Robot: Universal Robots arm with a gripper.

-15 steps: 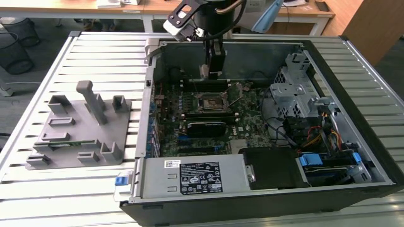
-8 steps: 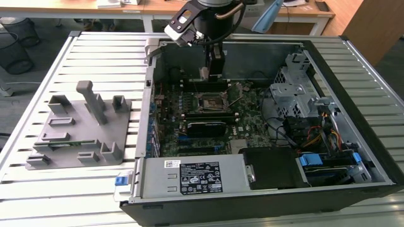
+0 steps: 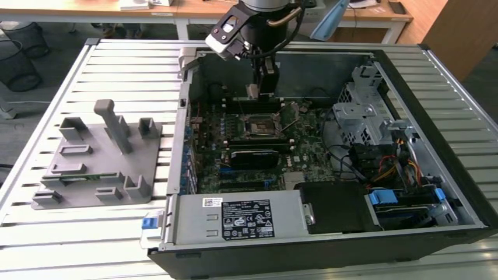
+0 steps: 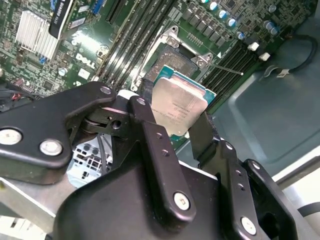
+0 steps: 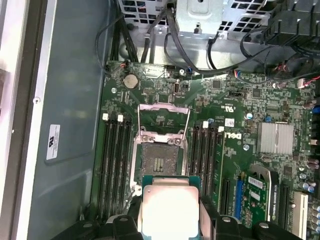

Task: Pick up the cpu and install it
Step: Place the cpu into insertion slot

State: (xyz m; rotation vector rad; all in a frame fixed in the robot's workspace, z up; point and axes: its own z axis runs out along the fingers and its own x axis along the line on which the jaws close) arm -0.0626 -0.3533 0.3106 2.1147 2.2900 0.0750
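Note:
The cpu [image 4: 178, 106], a flat square chip with a shiny silver top and a green edge, is clamped between two black fingers [image 4: 148, 131] of my gripper [image 4: 170, 113]. In the first wrist view the cpu [image 5: 168, 209] hangs just short of the open socket [image 5: 158, 163], whose metal load plate [image 5: 164, 118] is flipped up. In the exterior view my gripper [image 3: 258, 88] hovers inside the open computer case [image 3: 185, 70], above the socket [image 3: 259, 125] on the green motherboard [image 3: 307, 153].
A grey fixture [image 3: 101, 157] with upright blocks stands on the slatted table at the exterior view's left. Inside the case are memory slots [image 5: 114, 165] on both sides of the socket, a power supply [image 3: 241, 219], a metal drive cage [image 3: 362, 111] and loose cables [image 3: 389, 169].

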